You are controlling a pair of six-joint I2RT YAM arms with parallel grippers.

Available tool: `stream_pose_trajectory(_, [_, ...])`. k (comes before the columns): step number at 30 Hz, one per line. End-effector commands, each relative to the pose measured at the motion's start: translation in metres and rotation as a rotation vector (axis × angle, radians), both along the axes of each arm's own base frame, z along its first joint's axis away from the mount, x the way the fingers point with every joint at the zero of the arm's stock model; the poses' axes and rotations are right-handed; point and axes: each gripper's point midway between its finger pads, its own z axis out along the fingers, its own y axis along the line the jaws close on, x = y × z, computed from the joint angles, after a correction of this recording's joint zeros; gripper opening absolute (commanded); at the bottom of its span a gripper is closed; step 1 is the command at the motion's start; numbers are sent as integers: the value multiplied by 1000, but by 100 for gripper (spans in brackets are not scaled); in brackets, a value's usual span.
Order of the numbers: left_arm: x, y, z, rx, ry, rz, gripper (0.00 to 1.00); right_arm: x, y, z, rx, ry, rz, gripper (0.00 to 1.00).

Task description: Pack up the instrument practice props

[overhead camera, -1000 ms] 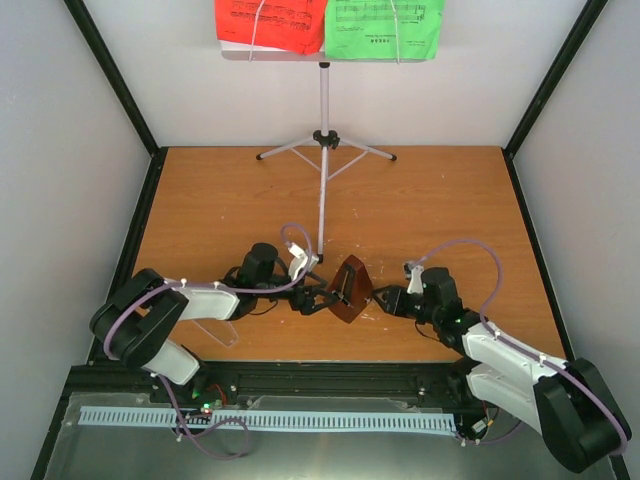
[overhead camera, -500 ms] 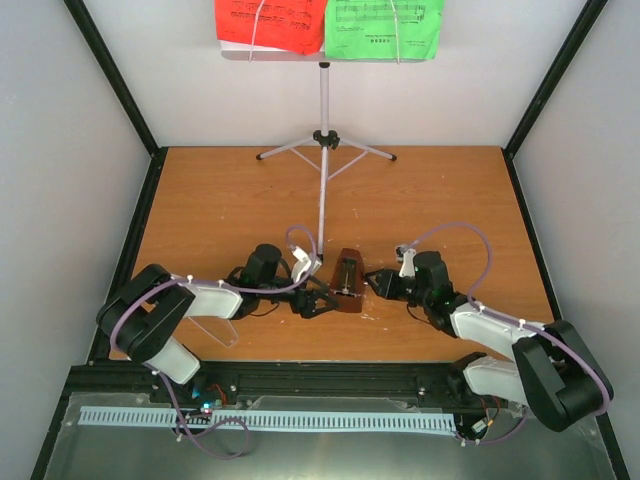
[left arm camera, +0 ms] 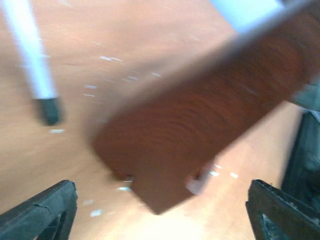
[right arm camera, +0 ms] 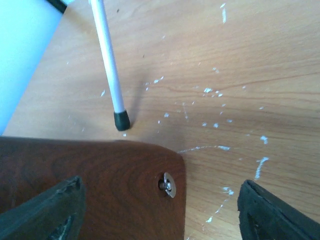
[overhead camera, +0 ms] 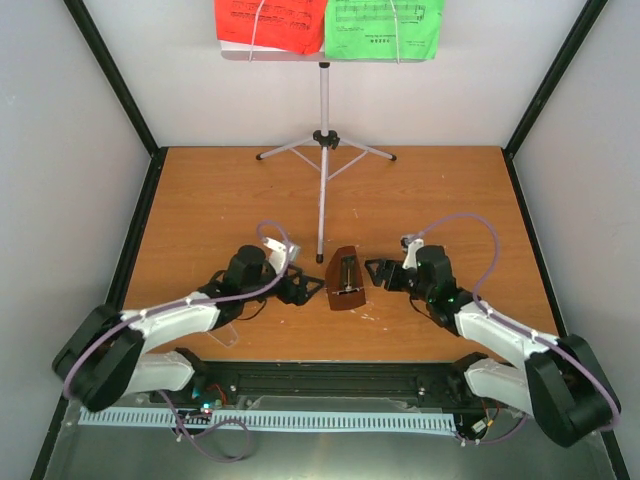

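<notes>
The dark-brown pyramid metronome [overhead camera: 345, 281] stands on the table between my two grippers. My left gripper [overhead camera: 306, 288] is open just left of it and holds nothing. In the left wrist view the metronome [left arm camera: 200, 120] is a blurred brown shape ahead of the spread fingers [left arm camera: 47, 207]. My right gripper [overhead camera: 377, 272] is open just right of it. In the right wrist view the metronome's brown side [right arm camera: 90, 185] with a metal winding key [right arm camera: 168, 185] lies between the fingertips [right arm camera: 272, 215]. The silver tripod stand [overhead camera: 323, 140] holds the red sheet [overhead camera: 270, 22] and green sheet [overhead camera: 385, 25] on its tray [overhead camera: 270, 54].
One long stand leg ends in a black foot [overhead camera: 319, 258] just behind the metronome; it also shows in the left wrist view [left arm camera: 47, 110] and the right wrist view [right arm camera: 121, 120]. A clear plastic piece [overhead camera: 222, 335] lies under the left arm. Black frame posts and white walls enclose the table.
The metronome went from tilted between both grippers to standing upright on its own. My left gripper has drawn back to the left, and the right gripper has shifted slightly away.
</notes>
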Motion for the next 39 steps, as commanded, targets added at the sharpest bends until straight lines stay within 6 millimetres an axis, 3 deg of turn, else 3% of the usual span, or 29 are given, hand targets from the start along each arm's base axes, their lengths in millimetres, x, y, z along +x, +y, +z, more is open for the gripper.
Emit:
stream_pose_trajectory(1, [27, 79, -26, 195, 135, 474, 96, 6, -26, 15, -89, -66, -109, 85])
stream_pose_trajectory(5, [21, 126, -34, 202, 263, 702, 99, 4, -42, 28, -113, -104, -166, 97])
stream_pose_trajectory(10, [4, 178, -50, 182, 474, 960, 99, -3, -52, 37, -105, -142, -199, 100])
stream_pose_trajectory(16, [-9, 211, -50, 241, 523, 1144, 99, -8, -54, 38, -82, -154, -204, 100])
stream_pose_trajectory(26, [-15, 229, -46, 283, 546, 1260, 98, -10, -56, 30, -113, -149, -196, 100])
stream_pose_trajectory(31, [-18, 233, -55, 320, 557, 1275, 96, -10, -55, 28, -119, -150, -188, 100])
stream_pose_trajectory(39, [-16, 235, -63, 356, 553, 1279, 71, -10, -53, 25, -124, -146, -176, 100])
